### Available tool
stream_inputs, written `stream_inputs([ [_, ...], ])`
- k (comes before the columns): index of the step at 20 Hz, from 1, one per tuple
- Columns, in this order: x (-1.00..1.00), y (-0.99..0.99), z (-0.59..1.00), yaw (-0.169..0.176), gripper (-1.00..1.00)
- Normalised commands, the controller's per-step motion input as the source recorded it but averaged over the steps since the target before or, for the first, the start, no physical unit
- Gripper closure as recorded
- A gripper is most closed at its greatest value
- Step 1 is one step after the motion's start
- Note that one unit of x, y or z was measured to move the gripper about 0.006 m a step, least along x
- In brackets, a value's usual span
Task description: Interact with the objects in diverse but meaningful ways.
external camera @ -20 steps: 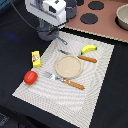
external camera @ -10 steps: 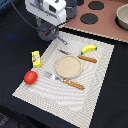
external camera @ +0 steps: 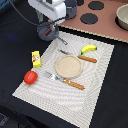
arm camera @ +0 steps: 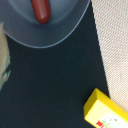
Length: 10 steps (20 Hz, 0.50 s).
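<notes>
A small grey pan sits on the dark surface beyond the mat's far corner, its long handle reaching onto the mat. A brown sausage lies inside it. The wrist view shows the same pan, the sausage and a yellow block. My gripper hangs just above the pan; its fingers are too small and blurred to read. Beside the mat lies the yellow block; on the mat lie a red tomato and a yellow banana.
A tan round plate rests mid-mat between a wooden-handled fork and knife. The striped mat lies on a black table. A brown board with dark discs and a bowl stand behind.
</notes>
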Motion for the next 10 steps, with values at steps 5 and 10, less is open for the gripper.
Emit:
stream_inputs([
  [5, -0.18, -0.16, -0.33, -0.189, -1.00],
  [10, -0.23, -0.12, -0.38, -0.181, -1.00],
])
